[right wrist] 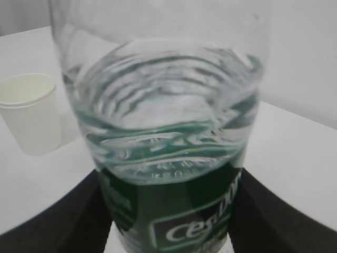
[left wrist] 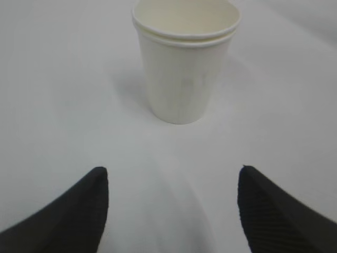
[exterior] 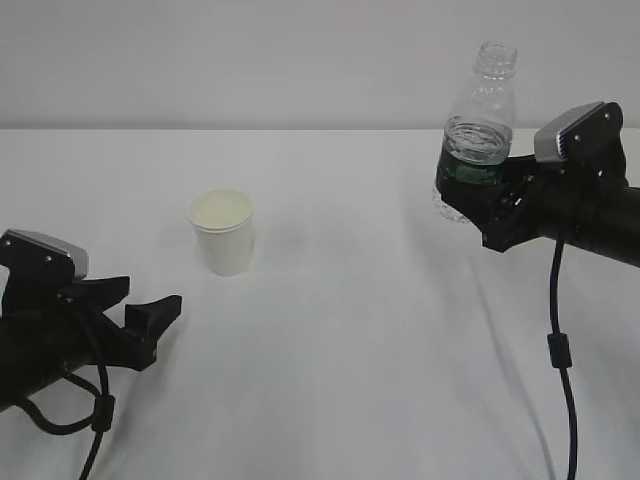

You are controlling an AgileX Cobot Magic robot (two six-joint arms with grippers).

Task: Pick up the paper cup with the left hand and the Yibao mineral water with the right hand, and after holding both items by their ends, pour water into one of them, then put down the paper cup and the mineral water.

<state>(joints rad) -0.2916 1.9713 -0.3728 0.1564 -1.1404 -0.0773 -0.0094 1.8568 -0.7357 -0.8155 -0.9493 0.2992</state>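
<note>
One paper cup (exterior: 222,232) and one Yibao mineral water bottle (exterior: 476,130) are counted on the scene; two arms are present, each with one pincer.

The paper cup is seen standing upright on the white worktop (exterior: 350,330), left of centre, rim up, untouched. It is also recorded in the left wrist view (left wrist: 184,58) and at the left edge of the right wrist view (right wrist: 32,113).

The left pincer (exterior: 150,322) is held low over the worktop, jaws spread wide with nothing between them, pointed at the cup but well apart from it.

The bottle is gripped by the right pincer (exterior: 478,195) at its dark green label band and is held clear of the worktop, nearly upright, neck uppermost and capless. Water is seen filling the lower part.

The bottle's base is only partly hidden behind the pincer. In the right wrist view the label print (right wrist: 184,229) is cut off and only partly legible.
</note>
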